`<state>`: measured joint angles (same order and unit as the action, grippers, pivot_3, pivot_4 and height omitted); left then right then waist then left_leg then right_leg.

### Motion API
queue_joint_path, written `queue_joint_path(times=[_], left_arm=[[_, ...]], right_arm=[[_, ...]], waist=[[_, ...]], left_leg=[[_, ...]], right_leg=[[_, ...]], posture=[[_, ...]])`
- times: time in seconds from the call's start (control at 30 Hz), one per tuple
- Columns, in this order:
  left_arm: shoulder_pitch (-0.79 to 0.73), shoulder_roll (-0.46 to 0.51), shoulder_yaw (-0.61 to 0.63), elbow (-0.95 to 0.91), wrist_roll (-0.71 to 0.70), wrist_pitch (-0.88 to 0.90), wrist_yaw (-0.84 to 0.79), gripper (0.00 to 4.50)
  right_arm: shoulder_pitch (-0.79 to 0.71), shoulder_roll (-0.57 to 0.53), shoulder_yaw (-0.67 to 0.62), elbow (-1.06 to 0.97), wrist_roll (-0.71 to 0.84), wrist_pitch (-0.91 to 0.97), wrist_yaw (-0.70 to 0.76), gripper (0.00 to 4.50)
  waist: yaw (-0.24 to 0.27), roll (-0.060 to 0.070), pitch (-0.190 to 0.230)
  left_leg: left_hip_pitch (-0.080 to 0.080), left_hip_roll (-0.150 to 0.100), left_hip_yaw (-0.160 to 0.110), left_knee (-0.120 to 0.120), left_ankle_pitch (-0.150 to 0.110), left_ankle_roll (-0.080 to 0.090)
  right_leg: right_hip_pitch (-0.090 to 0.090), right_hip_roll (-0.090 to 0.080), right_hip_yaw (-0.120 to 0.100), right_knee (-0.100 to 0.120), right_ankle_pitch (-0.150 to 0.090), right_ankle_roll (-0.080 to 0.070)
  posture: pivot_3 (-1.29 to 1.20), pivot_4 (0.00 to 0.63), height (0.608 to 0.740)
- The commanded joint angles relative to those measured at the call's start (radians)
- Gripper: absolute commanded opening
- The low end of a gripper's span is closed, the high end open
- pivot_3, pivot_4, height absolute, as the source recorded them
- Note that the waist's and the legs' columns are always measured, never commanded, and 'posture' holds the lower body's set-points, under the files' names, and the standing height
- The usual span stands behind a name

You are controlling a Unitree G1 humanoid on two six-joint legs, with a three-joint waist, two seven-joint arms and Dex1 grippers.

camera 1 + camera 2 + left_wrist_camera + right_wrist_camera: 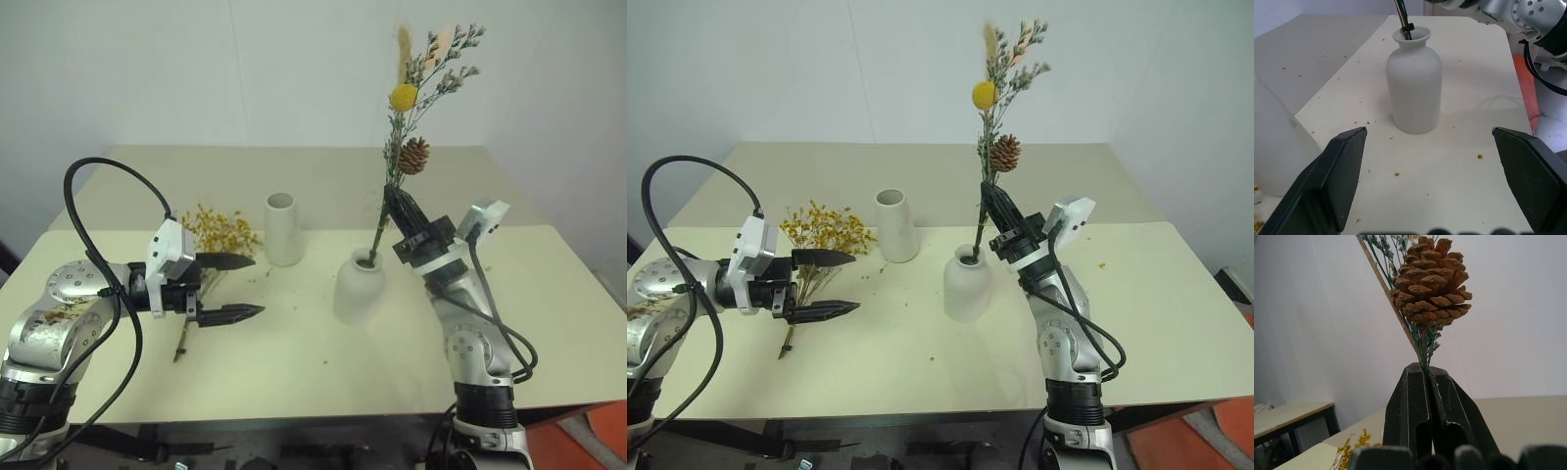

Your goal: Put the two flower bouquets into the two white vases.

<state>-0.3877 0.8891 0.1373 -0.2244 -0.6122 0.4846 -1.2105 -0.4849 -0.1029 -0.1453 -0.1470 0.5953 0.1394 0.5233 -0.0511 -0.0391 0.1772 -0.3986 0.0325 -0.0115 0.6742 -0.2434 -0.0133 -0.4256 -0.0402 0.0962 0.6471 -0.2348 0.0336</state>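
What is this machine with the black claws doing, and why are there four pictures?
It is a robot with two arms, putting dried flowers into vases on a table. Two pictures come from cameras in its head, looking down. The other two come from small cameras on its wrists.

Its right gripper is pinched shut on the stems of the sparse bouquet, the one with the pine cone, and the stem ends are in the mouth of the squat vase.

Its left gripper is open and holds nothing. The yellow bouquet lies on the table behind it, next to the tall vase, which has no flowers yet.
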Motion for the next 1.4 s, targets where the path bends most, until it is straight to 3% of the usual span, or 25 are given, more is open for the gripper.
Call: queue_joint_path(times=[0.03, 0.37, 0.47, 0.83, 1.27, 1.4], left_arm=[[-0.010, 0.017, 0.035, -0.035, -0.021, 0.004, 0.002, 4.50], [-0.004, 0.020, 0.033, -0.041, -0.030, 0.008, 0.010, 4.50], [-0.006, 0.020, 0.029, -0.037, -0.028, 0.006, 0.007, 4.50], [-0.010, 0.015, 0.025, -0.028, -0.024, -0.002, 0.000, 4.50], [-0.002, 0.012, 0.047, -0.022, -0.042, 0.003, -0.002, 4.50], [0.054, 0.010, 0.140, -0.041, -0.110, 0.041, 0.026, 4.50]], right_arm=[[0.025, 0.016, 0.028, -0.042, -0.022, -0.045, 0.004, 0.04], [0.097, 0.008, 0.067, -0.085, -0.102, -0.104, -0.012, 0.04], [0.108, 0.000, 0.064, -0.099, -0.094, -0.100, -0.002, 0.79], [0.216, -0.049, 0.045, -0.217, -0.047, -0.050, -0.001, 4.49], [0.388, -0.226, -0.043, -0.399, 0.142, 0.041, 0.057, 4.49], [0.449, -0.428, -0.141, -0.486, 0.368, 0.154, 0.216, 4.49]], waist=[[0.000, 0.000, 0.000], [0.001, 0.000, 0.000], [0.001, 0.000, 0.000], [0.004, 0.000, 0.000], [0.006, 0.000, 0.000], [0.005, 0.001, 0.001]], left_leg=[[0.000, 0.000, 0.000, 0.000, 0.000, 0.000], [0.000, 0.000, 0.000, 0.000, 0.000, 0.000], [0.000, 0.000, 0.000, 0.000, 0.000, 0.000], [0.000, 0.000, 0.000, 0.000, 0.000, 0.000], [0.001, 0.000, 0.000, 0.000, 0.000, 0.000], [0.000, 0.000, 0.000, 0.000, 0.000, 0.000]], right_leg=[[0.000, 0.000, 0.000, 0.000, 0.000, 0.000], [0.000, 0.000, 0.000, 0.000, 0.000, 0.000], [0.000, 0.000, 0.000, 0.000, 0.000, 0.000], [0.000, 0.000, 0.000, 0.000, 0.000, 0.000], [0.001, 0.000, 0.000, 0.000, 0.000, 0.000], [0.001, 0.000, 0.000, -0.001, -0.001, 0.000]], posture=[[0.00, 0.150, 0.740], [0.00, 0.150, 0.740], [0.00, 0.150, 0.740], [0.00, 0.150, 0.740], [0.00, 0.150, 0.740], [0.00, 0.150, 0.740]])
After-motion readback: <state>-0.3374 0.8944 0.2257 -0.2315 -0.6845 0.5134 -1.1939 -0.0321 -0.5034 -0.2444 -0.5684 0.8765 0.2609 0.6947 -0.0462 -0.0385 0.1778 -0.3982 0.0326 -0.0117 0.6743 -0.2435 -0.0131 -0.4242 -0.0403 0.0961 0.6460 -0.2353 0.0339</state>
